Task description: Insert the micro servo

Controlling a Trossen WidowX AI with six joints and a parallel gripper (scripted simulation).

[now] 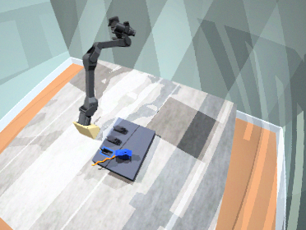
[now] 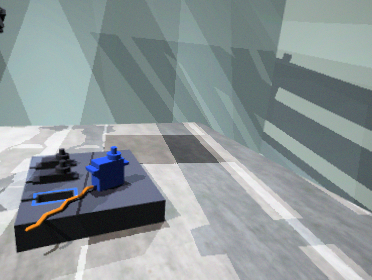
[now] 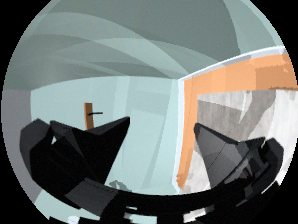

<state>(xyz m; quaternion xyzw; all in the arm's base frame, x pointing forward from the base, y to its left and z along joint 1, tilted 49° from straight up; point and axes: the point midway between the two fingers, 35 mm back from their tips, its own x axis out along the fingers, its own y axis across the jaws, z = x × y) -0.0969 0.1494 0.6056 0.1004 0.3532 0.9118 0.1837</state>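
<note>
Reaching high above deck (image 1: 136, 141), gripper (image 1: 116, 25) wide open, empty | exterior and top: blue servo (image 2: 108, 171) upright beside outlined pocket (image 2: 53, 196)

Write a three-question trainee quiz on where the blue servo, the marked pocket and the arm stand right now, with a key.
1. True or false: the blue micro servo already sits down in the blue-outlined pocket.
2. Multiple choice: the gripper is (a) closed on the servo, (b) open and raised high, far from the deck, (c) resting on the deck.
3. Fill in: the servo's orange cable trails across the deck's ____ surface, passing in front of the pocket.

Key: 1 false, it stands upright on the deck beside the pocket, shaft up. 2 b, with both fingers apart and nothing between them. 3 top.
</note>
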